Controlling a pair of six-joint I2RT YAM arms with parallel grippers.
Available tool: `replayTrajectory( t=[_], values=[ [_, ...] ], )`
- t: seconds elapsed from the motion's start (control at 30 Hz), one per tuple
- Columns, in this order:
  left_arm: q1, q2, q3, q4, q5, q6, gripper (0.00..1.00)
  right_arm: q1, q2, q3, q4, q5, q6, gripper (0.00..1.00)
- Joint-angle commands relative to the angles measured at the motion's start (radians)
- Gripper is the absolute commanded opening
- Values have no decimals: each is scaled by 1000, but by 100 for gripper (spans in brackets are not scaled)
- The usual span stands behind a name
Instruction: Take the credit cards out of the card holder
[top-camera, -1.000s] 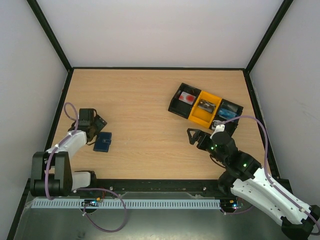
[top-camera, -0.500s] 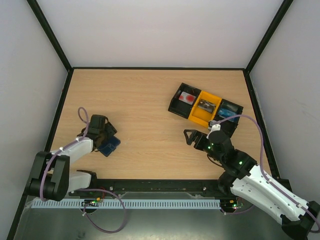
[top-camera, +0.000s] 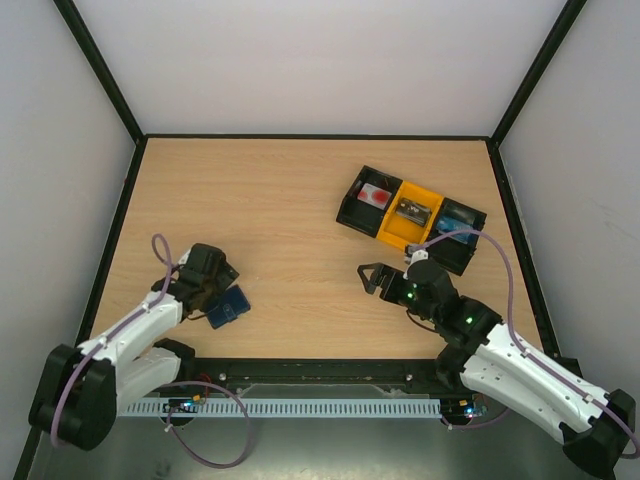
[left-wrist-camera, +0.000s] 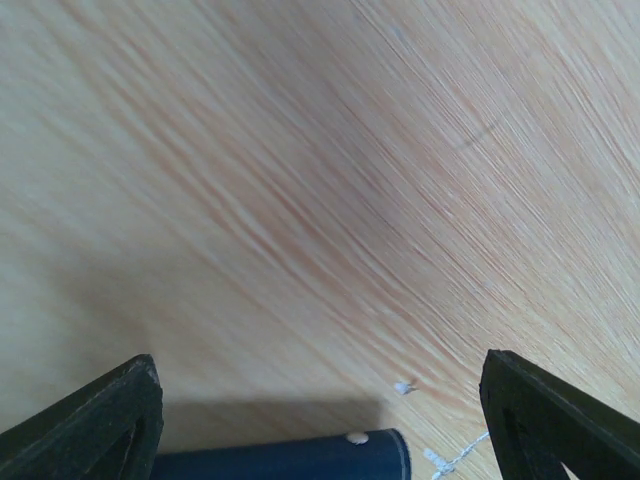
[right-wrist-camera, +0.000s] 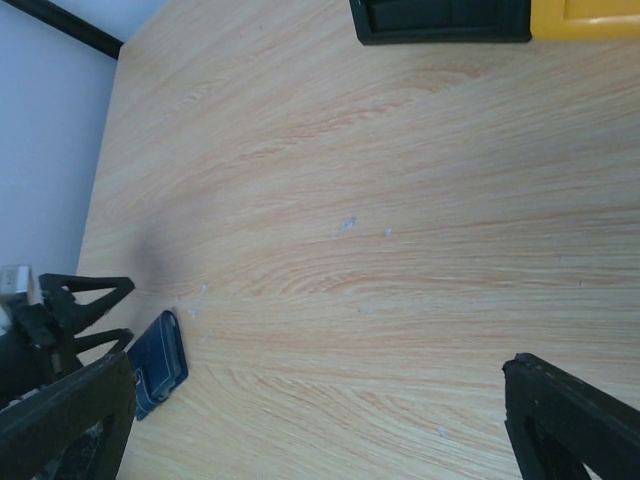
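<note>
The card holder (top-camera: 231, 306), a dark navy folded wallet, lies closed on the table at the near left. My left gripper (top-camera: 218, 288) is open right over its far-left edge; the left wrist view shows the wallet's edge (left-wrist-camera: 280, 458) low between the spread fingers (left-wrist-camera: 100, 420). My right gripper (top-camera: 366, 280) is open and empty over bare table at centre right, and its view shows the wallet (right-wrist-camera: 158, 363) at far left. The pinkish-white card with a red spot (top-camera: 375, 196) and the black card (top-camera: 411, 210) lie in the tray.
The black-and-yellow three-compartment tray (top-camera: 352, 213) stands at the back right, with a blue item (top-camera: 456, 226) in its right compartment. Its edge shows at the top of the right wrist view (right-wrist-camera: 440, 25). Black frame rails border the table on all sides.
My left gripper has moved right and towards the near edge, and the card holder has shifted right and turned with it. My right gripper has moved left.
</note>
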Motion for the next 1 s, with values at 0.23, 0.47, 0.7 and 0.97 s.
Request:
replayTrajectory(
  t=[0.23, 0.47, 0.7, 0.97],
  values=[
    [5, -136, -27, -207, -29, -86, 84, -4, -13, -14, 37, -34, 17, 98],
    [-25, -166, -94, -166, 109, -122, 82, -4, -11, -24, 31, -29, 12, 98],
    [-195, -196, -122, -88, 124, -239, 76, -4, -21, -45, 48, -31, 25, 98],
    [-356, -77, -95, 117, 118, -247, 62, -4, -14, -46, 49, -37, 29, 100]
  ],
)
